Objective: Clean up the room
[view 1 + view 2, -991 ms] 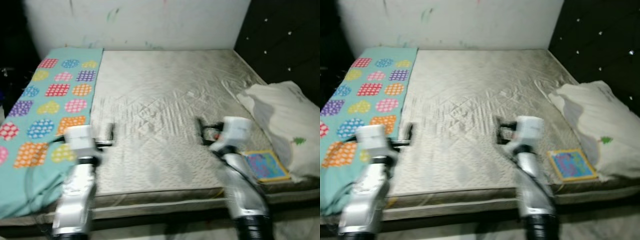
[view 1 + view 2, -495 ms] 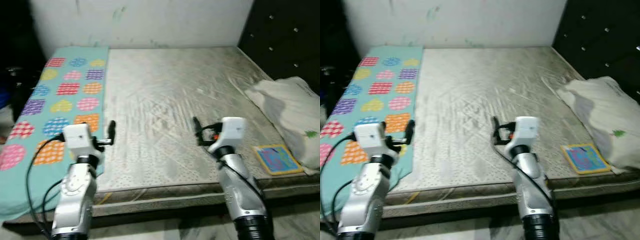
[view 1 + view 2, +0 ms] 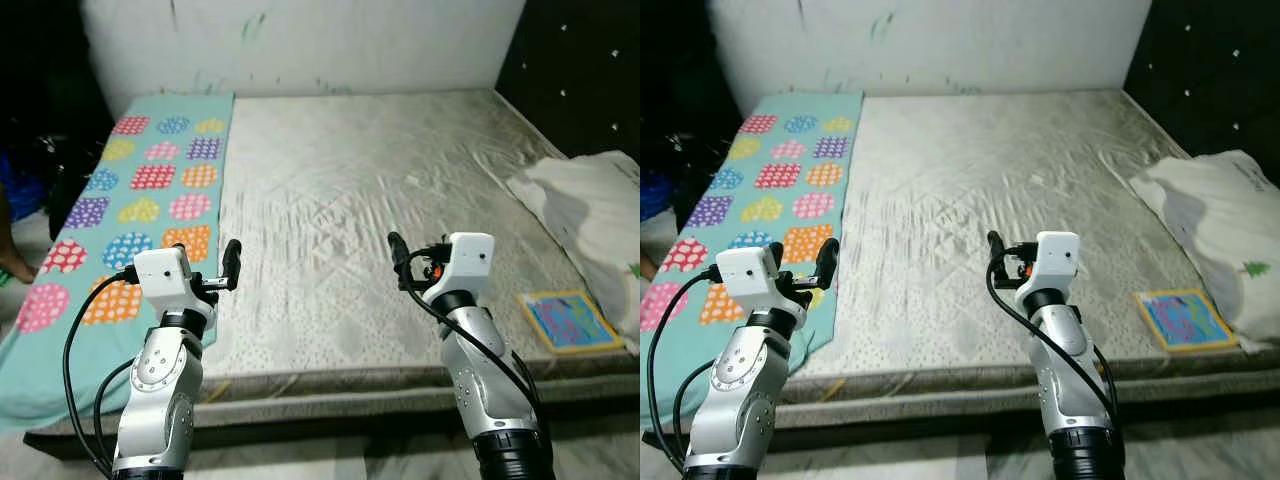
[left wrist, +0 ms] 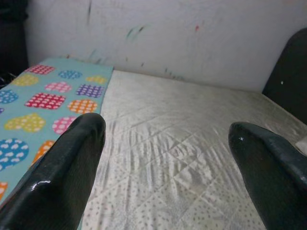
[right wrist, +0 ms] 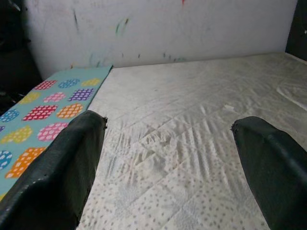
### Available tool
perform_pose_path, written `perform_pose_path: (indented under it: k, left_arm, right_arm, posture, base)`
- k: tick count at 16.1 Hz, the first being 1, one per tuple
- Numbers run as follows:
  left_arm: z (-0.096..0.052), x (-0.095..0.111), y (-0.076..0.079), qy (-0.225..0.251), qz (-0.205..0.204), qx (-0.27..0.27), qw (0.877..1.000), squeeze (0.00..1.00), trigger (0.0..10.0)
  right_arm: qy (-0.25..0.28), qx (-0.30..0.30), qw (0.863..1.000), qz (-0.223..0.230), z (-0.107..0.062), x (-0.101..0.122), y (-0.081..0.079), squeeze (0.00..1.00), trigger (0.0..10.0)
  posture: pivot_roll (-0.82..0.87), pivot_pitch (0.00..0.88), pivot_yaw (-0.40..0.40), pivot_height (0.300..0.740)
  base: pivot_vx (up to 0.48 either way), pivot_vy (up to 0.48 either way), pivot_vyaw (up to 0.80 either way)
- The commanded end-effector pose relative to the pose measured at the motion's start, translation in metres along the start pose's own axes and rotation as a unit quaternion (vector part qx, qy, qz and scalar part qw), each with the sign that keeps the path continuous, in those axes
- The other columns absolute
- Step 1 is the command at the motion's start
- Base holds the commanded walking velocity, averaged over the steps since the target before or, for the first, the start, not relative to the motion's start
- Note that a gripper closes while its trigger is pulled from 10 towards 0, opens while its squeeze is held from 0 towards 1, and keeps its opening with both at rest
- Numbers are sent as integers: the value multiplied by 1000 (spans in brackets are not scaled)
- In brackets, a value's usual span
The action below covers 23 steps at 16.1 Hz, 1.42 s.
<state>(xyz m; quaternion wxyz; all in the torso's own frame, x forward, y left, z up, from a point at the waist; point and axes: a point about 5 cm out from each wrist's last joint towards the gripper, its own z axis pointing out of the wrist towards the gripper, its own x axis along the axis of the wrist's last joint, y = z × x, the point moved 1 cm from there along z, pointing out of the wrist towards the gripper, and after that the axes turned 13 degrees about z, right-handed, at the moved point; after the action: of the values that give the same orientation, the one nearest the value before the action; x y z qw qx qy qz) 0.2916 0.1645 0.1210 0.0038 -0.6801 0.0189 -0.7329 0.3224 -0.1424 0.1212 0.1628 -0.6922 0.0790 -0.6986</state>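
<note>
The head views are sharp and evenly lit from above and in front. The mattress (image 3: 370, 190) shows a soft sheen on its quilted creases. The left edge falls into deep shadow, and the dark headboard (image 3: 580, 70) swallows detail apart from small bright studs. The white wall (image 3: 940, 40) is bright but not blown out. In the wrist views the near fingers (image 4: 57, 177) are blurred with glossy highlights, and the bed beyond is slightly soft.

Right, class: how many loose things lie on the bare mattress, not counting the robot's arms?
3: a teal patterned blanket along the robot's left side, a white pillow at the right edge, and a colourful book beside the pillow near the front edge. More may lie out of frame.
</note>
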Motion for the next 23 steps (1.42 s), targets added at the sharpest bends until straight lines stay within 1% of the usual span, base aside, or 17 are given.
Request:
perform_pose_path:
  k: [1, 5, 7, 10, 18, 22, 23]
  left_arm:
    - [0, 1, -1, -2, 2, -4, 1000, 0, 10000]
    - [0, 0, 0, -4, 1, -7, 1000, 0, 10000]
    - [0, 0, 0, -6, 2, -8, 1000, 0, 10000]
    - [1, -1, 0, -9, 2, -10, 1000, 0, 10000]
    - [2, -1, 1, -9, 0, -17, 1000, 0, 10000]
    - [2, -2, 0, -12, 3, -10, 1000, 0, 10000]
    - [2, -3, -1, -17, 4, -4, 1000, 0, 10000]
  right_arm:
    - [10, -1, 1000, -1, 2, 5, -1, 0, 10000]
    - [11, -3, 1000, -1, 1, 5, 0, 0, 10000]
    - [11, -4, 1000, -1, 1, 5, 0, 0, 10000]
    - [13, -7, 1000, -2, 2, 6, 2, 0, 10000]
    - [15, -9, 1000, -1, 2, 6, 2, 0, 10000]
    - [16, -11, 1000, -1, 2, 7, 3, 0, 10000]
    - [15, -12, 1000, -1, 2, 6, 4, 0, 10000]
  posture:
    - [-83, 24, 13, 740]
    - [-84, 24, 17, 740]
    - [-85, 24, 17, 740]
    - [-87, 25, 20, 740]
    - [-87, 24, 23, 740]
    - [-86, 24, 24, 740]
    - [-86, 24, 24, 740]
  base:
    - [244, 0, 0]
    - [60, 0, 0]
    - [240, 0, 0]
    - [0, 0, 0]
    - [328, 0, 0]
    - [279, 0, 0]
    - [0, 0, 0]
